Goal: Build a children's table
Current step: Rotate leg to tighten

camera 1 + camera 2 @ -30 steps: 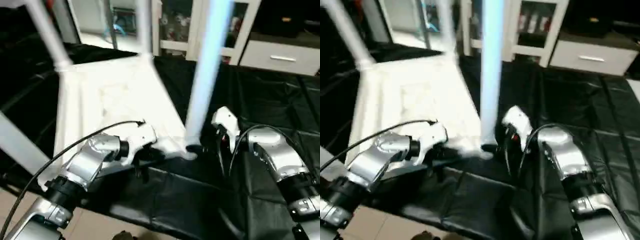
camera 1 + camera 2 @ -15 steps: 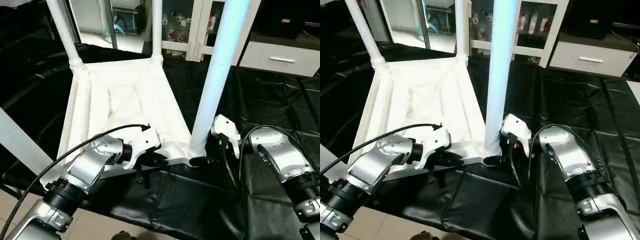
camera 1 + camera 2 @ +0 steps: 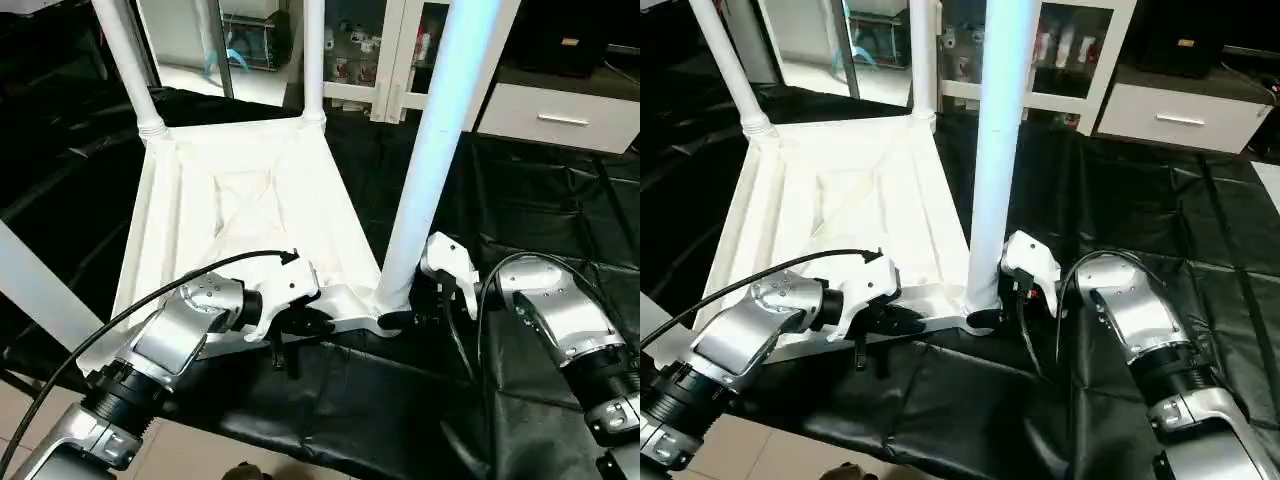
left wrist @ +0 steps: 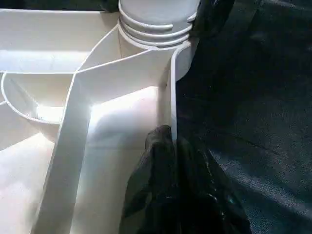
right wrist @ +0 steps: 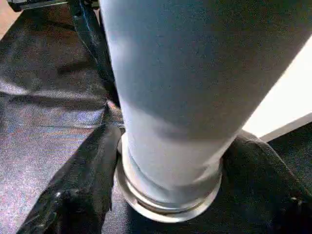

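The children's table (image 3: 250,200) lies upside down on the black-draped surface (image 3: 520,190), ribbed underside up, so the corner sockets face upward to take the legs. Two far legs (image 3: 313,55) already stand in the back corners, and another leg (image 3: 40,300) crosses the near left edge of the head view.

The left gripper (image 3: 300,322) has its fingers (image 4: 170,195) pressed together on the thin near rim wall of the top, one finger on each side of it. In my judgement this pinch is there to pin the light plastic top down and stop it sliding or tipping while a leg is worked into the socket just beyond those fingers.

The right gripper (image 3: 405,318) sits at the base of the near leg (image 3: 440,130), which stands upright in the near right corner socket. Its fingers (image 5: 83,180) are spread to either side of the tube's ringed foot (whether they actually press on it I cannot tell). Low placement makes sense: close to the socket, the fingers can steer or twist the flared end home without levering the long tube over
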`<state>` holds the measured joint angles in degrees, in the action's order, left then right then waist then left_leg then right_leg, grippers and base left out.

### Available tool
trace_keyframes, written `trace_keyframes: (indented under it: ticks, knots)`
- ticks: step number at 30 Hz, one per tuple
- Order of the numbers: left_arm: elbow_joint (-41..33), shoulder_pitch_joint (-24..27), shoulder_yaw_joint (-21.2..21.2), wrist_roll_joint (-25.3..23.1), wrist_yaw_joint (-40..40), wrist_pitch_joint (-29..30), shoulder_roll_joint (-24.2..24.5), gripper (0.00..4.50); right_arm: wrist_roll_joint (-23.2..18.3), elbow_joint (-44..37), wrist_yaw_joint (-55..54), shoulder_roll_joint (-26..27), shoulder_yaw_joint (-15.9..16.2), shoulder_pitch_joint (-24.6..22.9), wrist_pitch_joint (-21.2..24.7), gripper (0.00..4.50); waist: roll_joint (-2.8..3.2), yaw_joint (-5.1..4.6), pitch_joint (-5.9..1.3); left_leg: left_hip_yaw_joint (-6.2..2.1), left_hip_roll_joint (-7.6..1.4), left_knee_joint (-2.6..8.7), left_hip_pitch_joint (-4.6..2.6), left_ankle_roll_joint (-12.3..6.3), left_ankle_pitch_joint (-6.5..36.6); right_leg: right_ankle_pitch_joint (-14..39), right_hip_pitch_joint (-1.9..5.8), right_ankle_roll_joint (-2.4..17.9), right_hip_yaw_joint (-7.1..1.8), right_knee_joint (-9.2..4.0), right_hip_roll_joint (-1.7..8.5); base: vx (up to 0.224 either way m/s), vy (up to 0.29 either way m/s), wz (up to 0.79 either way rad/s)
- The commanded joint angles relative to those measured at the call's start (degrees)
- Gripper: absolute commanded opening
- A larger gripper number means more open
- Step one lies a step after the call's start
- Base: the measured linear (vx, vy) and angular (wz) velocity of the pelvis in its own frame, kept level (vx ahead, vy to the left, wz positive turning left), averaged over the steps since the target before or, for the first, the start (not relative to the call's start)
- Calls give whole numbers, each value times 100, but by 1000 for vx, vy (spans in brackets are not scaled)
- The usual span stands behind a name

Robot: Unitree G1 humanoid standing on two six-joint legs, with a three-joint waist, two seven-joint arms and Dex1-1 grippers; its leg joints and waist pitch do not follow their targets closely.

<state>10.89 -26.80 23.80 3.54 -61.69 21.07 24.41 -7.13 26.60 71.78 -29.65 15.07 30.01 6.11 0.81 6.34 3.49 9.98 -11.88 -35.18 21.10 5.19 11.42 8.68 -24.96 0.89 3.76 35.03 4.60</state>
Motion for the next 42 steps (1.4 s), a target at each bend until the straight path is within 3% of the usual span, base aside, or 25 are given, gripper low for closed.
trace_keyframes:
  ticks: [1, 4, 6, 7, 8, 9, 12, 14, 15, 16, 18, 20, 22, 23, 24, 27, 29, 30, 31, 33, 34, 38, 40, 42]
  knots:
    - [-218, -64, 60, 75, -128, -100, -75, 0, -64, -108, 59, 17, -57, -14, -3, 304, -89, -29, -464, 19, -86, 384, -20, -472, 719, 1131, 410, 1319, -216, -334, 267, 0, 0, 0]
    - [-233, -63, 48, 70, -107, -93, -86, 0, -56, -82, 36, 35, -65, -24, -28, 280, -114, -29, -461, 21, -86, 385, -22, -479, 734, 1212, 411, 1299, -213, -337, 273, 0, 0, 0]
    - [-275, -42, 42, 75, -99, -72, -86, 0, -86, -123, 35, 56, -80, -53, -5, 276, -92, -27, -461, 23, -86, 384, -24, -474, 732, 1232, 403, 1283, -216, -346, 272, 0, 0, 0]
    - [-309, -18, 35, 88, -89, -52, -91, 0, -101, -153, -3, 88, -90, -83, -2, 275, -42, -23, -464, 15, -86, 382, -26, -463, 736, 1213, 402, 1286, -215, -338, 271, 0, 0, 0]
    - [-309, -18, 35, 88, -89, -52, -91, 0, -101, -153, -3, 88, -90, -83, -2, 273, -61, -33, -462, 24, -85, 381, -25, -463, 745, 1190, 400, 1283, -217, -351, 264, 0, 0, 0]
    - [-332, 0, 30, 104, -80, -32, -102, 0, -94, -154, -123, 136, -119, -105, -14, 273, -32, -25, -468, 15, -83, 382, -29, -447, 753, 1154, 407, 1303, -215, -338, 268, 0, 0, 0]
    - [-206, -30, -16, 111, 59, -17, -237, 0, 17, 187, -1179, 510, -437, -53, -167, 272, -44, -61, -458, 14, -73, 393, -13, -382, 816, 1189, 413, 1293, -209, -352, 265, 0, 0, 0]
    - [42, -124, -83, 61, 278, -44, -385, 0, 5, 374, -1834, 771, -671, -28, -164, 272, 2, -111, -454, -2, -55, 405, -10, -270, 944, 1389, 420, 1229, -199, -379, 268, 0, 0, 0]
    - [240, -213, -136, 26, 449, -67, -503, 0, -39, 440, -2203, 933, -825, -29, -137, 272, -2, -180, -443, -10, -33, 419, 23, -196, 1017, 1540, 436, 1142, -183, -408, 252, 0, 0, 0]
    - [365, -270, -170, 4, 555, -82, -578, 0, -72, 468, -2411, 1029, -917, -34, -115, 272, 13, -200, -448, -17, -23, 421, 1, -127, 1113, 1751, 435, 1040, -172, -444, 254, 0, 0, 0]
    - [563, -365, -225, -28, 740, -111, -700, 0, -129, 484, -2640, 1152, -1026, -46, -68, 272, 14, -239, -455, -15, -18, 413, -13, -118, 1133, 1706, 419, 1044, -180, -451, 241, 0, 0, 0]
    - [1111, -648, -386, -137, 1301, -204, -1008, 0, -101, 531, -3413, 1482, -1271, -62, -111, 272, 65, -277, -466, -12, -15, 400, -22, -139, 1097, 1414, 404, 1149, -185, -440, 229, 0, 0, 0]
    - [1205, -701, -409, -168, 1405, -222, -1054, 0, -108, 547, -3572, 1554, -1328, -59, -83, 272, 26, -284, -488, -25, -6, 402, 3, -153, 1017, 1303, 456, 1174, -172, -412, 238, 0, 0, 0]
    - [1494, -901, -509, -281, 1825, -215, -1261, 0, 39, 629, -4190, 1772, -1393, -47, -137, 272, 35, -294, -482, -22, -8, 398, 12, -194, 990, 1275, 446, 1183, -172, -418, 234, 0, 0, 0]
    - [1651, -1003, -578, -345, 2063, -224, -1378, 0, 167, 692, -4518, 1877, -1390, -38, -182, 272, 46, -295, -487, -10, -9, 385, -12, -201, 957, 1251, 430, 1205, -180, -423, 241, 0, 0, 0]
    - [1903, -1168, -667, -444, 2464, -188, -1571, 0, 429, 840, -5187, 2060, -1363, -17, -271, 272, 40, -298, -488, -10, 2, 381, 16, -203, 866, 1221, 444, 1202, -175, -417, 241, 0, 0, 0]
    - [2366, -1408, -742, -715, 3313, -226, -1806, 0, 795, 1141, -6427, 2425, -1385, 37, -291, 270, 61, -301, -495, -7, 5, 384, -11, -174, 830, 1210, 420, 1199, -179, -420, 239, 0, 0, 0]
    - [2407, -1426, -759, -728, 3393, -237, -1826, 0, 815, 1168, -6514, 2458, -1387, 43, -278, 270, 61, -308, -486, -4, 8, 388, -9, -170, 847, 1218, 415, 1196, -179, -431, 230, 0, 0, 0]
    - [2565, -1497, -811, -792, 3702, -270, -1897, 0, 852, 1300, -6761, 2651, -1363, 74, -249, 270, 35, -302, -488, -7, 12, 392, -9, -172, 882, 1256, 430, 1186, -175, -424, 237, 0, 0, 0]
    - [2624, -1521, -824, -818, 3833, -284, -1918, 0, 857, 1337, -6831, 2752, -1338, 87, -276, 270, 47, -299, -487, -6, 8, 396, -11, -202, 921, 1263, 425, 1175, -179, -433, 244, 0, 0, 0]
    - [2636, -1525, -819, -851, 3929, -331, -1913, 0, 755, 1310, -6707, 2900, -1327, 100, -386, 270, 18, -279, -484, -4, 2, 398, -9, -255, 966, 1283, 431, 1140, -180, -429, 254, 0, 0, 0]
    - [2684, -1546, -856, -859, 3930, -460, -1909, 0, 609, 1147, -6371, 3054, -1284, 49, -624, 270, -4, -269, -475, 3, 2, 401, -2, -328, 988, 1376, 430, 1088, -181, -439, 260, 0, 0, 0]
    - [2729, -1558, -875, -869, 3911, -495, -1900, 0, 627, 1022, -6343, 3047, -1252, -22, -838, 326, -1, -264, -474, 3, -4, 399, 8, -342, 933, 1326, 427, 1091, -185, -436, 266, 0, 0, 0]
    - [2759, -1562, -860, -887, 3866, -501, -1867, 0, 529, 891, -6211, 3015, -1285, -67, -874, 342, -7, -262, -480, 6, -1, 394, 8, -375, 896, 1248, 432, 1110, -187, -423, 260, 0, 0, 0]
